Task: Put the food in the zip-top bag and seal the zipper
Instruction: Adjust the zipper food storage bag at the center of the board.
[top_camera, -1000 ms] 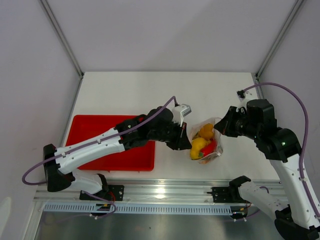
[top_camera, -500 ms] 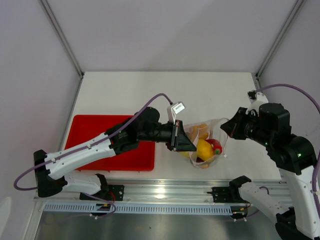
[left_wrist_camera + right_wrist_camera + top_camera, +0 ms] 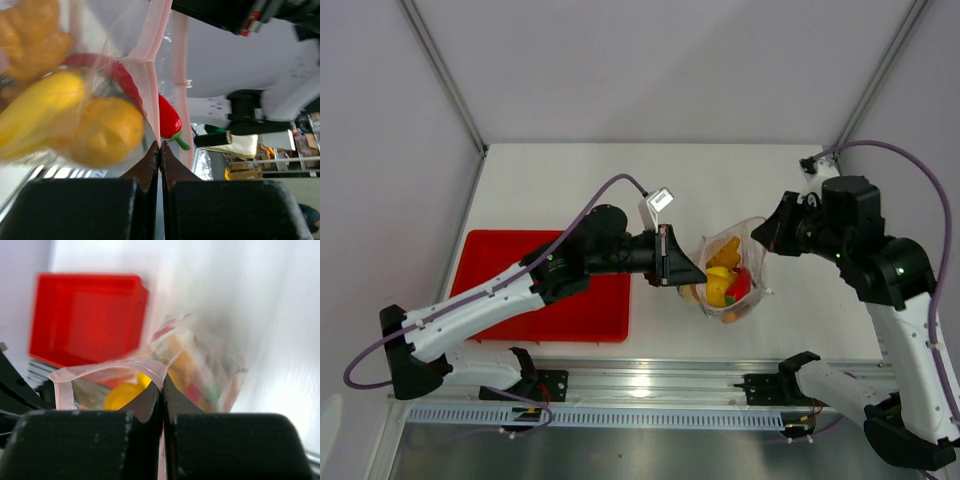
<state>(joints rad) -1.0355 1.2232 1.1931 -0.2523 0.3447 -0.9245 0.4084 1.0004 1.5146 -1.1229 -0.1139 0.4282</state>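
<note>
My left pincer (image 3: 700, 277) is pinched tight on the bag (image 3: 732, 292) at its 9 o'clock edge. My right pincer (image 3: 758, 239) is clamped on the zipper (image 3: 105, 369) at the bag's 1 o'clock corner. The bag is stretched between them, at 3 o'clock from the tray (image 3: 500, 290), with its mouth gaping unsealed. Inside lie the lemon (image 3: 107, 131), banana (image 3: 35, 117) and chili (image 3: 169, 120).

A white table (image 3: 620, 180) carries a red tray (image 3: 490, 258) near its left edge.
</note>
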